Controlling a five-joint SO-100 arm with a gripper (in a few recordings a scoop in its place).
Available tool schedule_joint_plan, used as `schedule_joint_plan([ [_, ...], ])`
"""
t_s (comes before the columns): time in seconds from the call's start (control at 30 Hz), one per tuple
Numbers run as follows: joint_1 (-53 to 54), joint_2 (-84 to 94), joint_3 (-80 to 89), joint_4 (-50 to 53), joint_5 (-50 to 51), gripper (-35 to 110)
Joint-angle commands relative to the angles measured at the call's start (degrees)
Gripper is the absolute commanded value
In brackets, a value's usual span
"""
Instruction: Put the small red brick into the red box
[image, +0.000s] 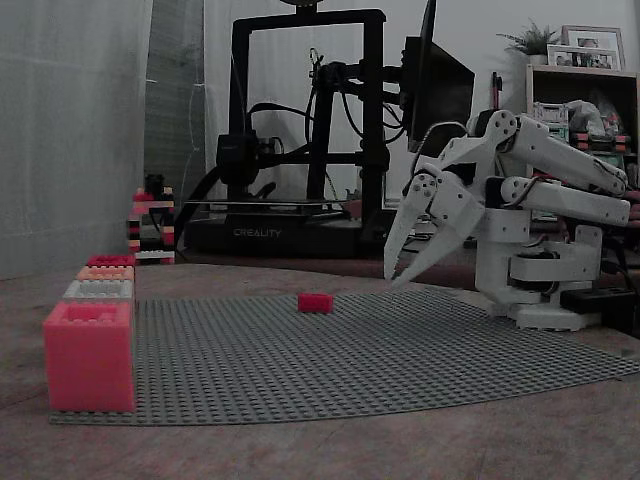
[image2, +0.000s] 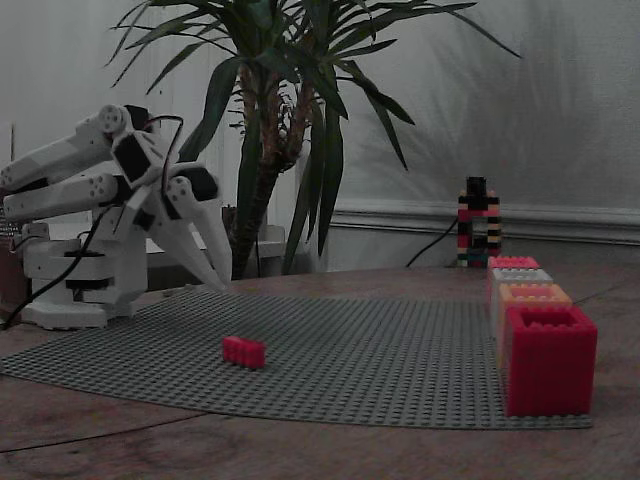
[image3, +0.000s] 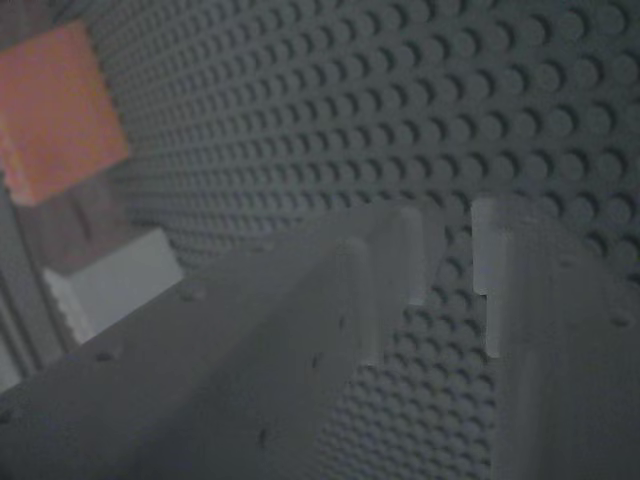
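In a fixed view the white arm sits at the right, its hand (image: 408, 270) hanging above the grey studded baseplate (image: 400, 360), fingers shut and holding nothing. The small red brick (image: 315, 302) lies alone on the plate, left of the hand and apart from it. A row of boxes lines the plate's left edge; the red box (image: 110, 261) is the farthest, a low strip behind the pinkish box (image: 89, 355).

In the other fixed view the hand (image2: 215, 270) hangs at the left, the brick (image2: 244, 351) nearer the camera, the red box (image2: 513, 263) far right.

In the wrist view the fingers (image3: 260, 330) stand shut over the studs.
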Motion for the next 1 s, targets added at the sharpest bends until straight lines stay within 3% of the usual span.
schedule_joint_plan([
  [0.0, -0.53, 0.62, -0.09, 1.85, 1.05, 0],
  [0.53, -0.70, 0.35, -0.09, 1.76, 0.97, 0],
  [0.73, -0.70, -8.79, -3.96, -7.03, -0.79, 0],
  [0.97, -0.62, -26.81, -16.44, -19.25, -17.23, 0],
])
